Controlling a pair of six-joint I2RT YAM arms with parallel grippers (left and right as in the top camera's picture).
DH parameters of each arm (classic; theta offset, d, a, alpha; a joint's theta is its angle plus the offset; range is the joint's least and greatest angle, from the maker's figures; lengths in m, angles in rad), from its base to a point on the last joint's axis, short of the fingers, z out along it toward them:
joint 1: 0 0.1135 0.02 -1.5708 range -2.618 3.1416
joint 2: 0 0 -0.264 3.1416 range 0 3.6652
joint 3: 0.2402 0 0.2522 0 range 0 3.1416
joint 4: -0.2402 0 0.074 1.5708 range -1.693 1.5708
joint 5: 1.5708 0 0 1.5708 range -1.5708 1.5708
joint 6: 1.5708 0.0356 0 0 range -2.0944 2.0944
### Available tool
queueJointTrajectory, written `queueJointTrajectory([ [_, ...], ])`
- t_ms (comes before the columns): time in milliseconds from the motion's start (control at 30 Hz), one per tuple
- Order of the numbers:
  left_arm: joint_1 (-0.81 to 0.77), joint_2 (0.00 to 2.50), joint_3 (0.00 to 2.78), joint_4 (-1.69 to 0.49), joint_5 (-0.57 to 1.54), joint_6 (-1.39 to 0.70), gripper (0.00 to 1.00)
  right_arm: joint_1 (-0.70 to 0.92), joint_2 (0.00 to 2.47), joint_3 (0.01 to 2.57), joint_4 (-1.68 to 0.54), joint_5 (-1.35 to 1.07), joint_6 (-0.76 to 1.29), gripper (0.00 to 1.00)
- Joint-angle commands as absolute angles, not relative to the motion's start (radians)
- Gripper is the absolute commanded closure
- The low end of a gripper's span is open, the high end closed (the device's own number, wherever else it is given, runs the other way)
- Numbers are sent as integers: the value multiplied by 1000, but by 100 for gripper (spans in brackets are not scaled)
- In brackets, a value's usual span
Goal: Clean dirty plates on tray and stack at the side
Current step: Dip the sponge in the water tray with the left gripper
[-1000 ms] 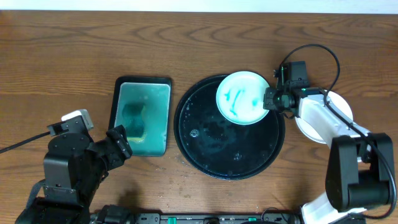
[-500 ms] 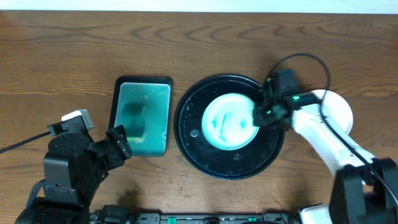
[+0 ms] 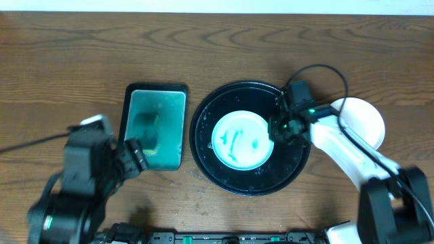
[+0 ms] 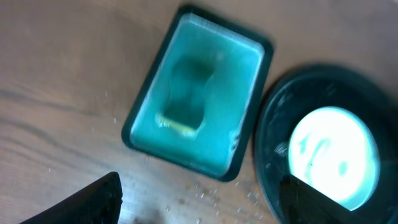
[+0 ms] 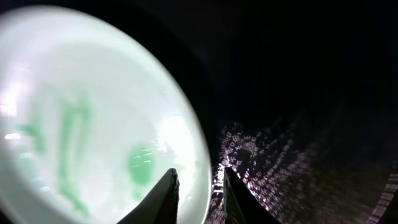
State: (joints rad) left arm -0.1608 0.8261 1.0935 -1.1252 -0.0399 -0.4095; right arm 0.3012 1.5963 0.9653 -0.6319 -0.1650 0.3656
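Progress seems partial: white plate (image 3: 366, 125) set aside at the tray's (image 3: 203, 154) 3 o'clock; smeared plate (image 3: 239, 140) unwiped mid-tray, right gripper (image 3: 277, 129) letting go of its rim; left gripper (image 3: 133, 155) spread, empty.

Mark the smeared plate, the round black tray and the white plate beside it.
smeared plate (image 3: 242, 140), overhead view, centre of its face.
round black tray (image 3: 224, 177), overhead view, bare floor at lower left.
white plate (image 3: 365, 115), overhead view, uncovered upper part.

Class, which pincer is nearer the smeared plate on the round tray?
Right. The right pincer is letting go of the plate; the left pincer hangs beside the rectangular tray, well away.
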Motion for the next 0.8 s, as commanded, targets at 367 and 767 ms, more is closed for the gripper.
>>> queueJointTrajectory([
  [367,0,1541,1074,-886,102,-345,37,303,1318,1001,-759,-169,272,78],
  [767,14,1859,1073,-739,164,-232,69,303,1346,999,-788,-170,292,81],
])
